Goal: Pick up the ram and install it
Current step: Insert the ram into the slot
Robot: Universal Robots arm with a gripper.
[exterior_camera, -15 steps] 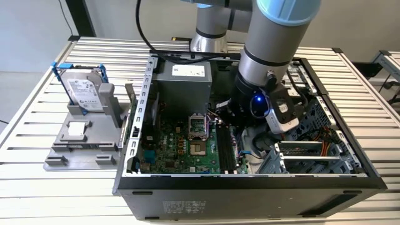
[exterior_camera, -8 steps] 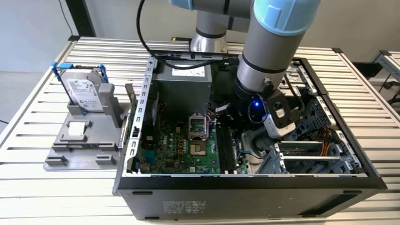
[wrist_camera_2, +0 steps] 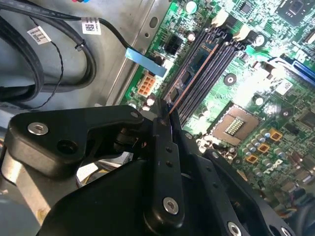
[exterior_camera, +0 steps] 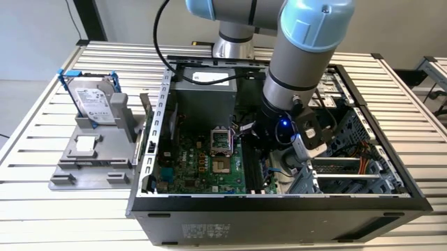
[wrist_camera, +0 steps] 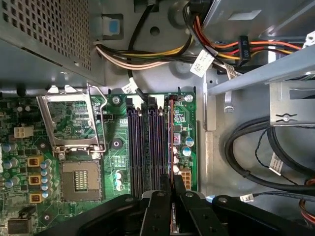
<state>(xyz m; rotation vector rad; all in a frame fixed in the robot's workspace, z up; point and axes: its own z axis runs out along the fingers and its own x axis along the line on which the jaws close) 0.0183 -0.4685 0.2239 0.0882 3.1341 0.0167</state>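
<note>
- I am clamping my gripper (wrist_camera: 172, 191) shut on the ram (wrist_camera: 172, 132). In both wrist views its two black fingers (wrist_camera: 158, 209) are pressing against the stick's flat sides with no gap showing.
- The ram is standing on its thin edge and running lengthwise away from my fingertips, parallel to the black slots (wrist_camera: 143, 147) on the motherboard (wrist_camera: 116, 162).
- It is sitting at the outer side of that slot row, toward the board's edge and a small pale connector (wrist_camera: 184, 174), on the side away from the CPU socket (wrist_camera: 74, 125).
- I cannot tell whether it is already pushed into a slot or only hanging just above one.
- In the second wrist view the ram (wrist_camera_2: 194, 76) is showing as a thin brownish line stretching from my gripper (wrist_camera_2: 166, 119) along the slots (wrist_camera_2: 216, 59).
- In the exterior view my arm (exterior_camera: 297, 78) is reaching down into the open computer case (exterior_camera: 279, 205), on the exterior view's right of the green motherboard (exterior_camera: 199, 167).
- A hard drive (exterior_camera: 94, 99) in a blue frame is standing upright on a grey fixture (exterior_camera: 84, 164) outside the case, at the exterior view's left and well apart from me, on the slatted table (exterior_camera: 42, 130).
- Bundled cables (wrist_camera: 147, 54) are lying beyond the far end of the slots.
</note>
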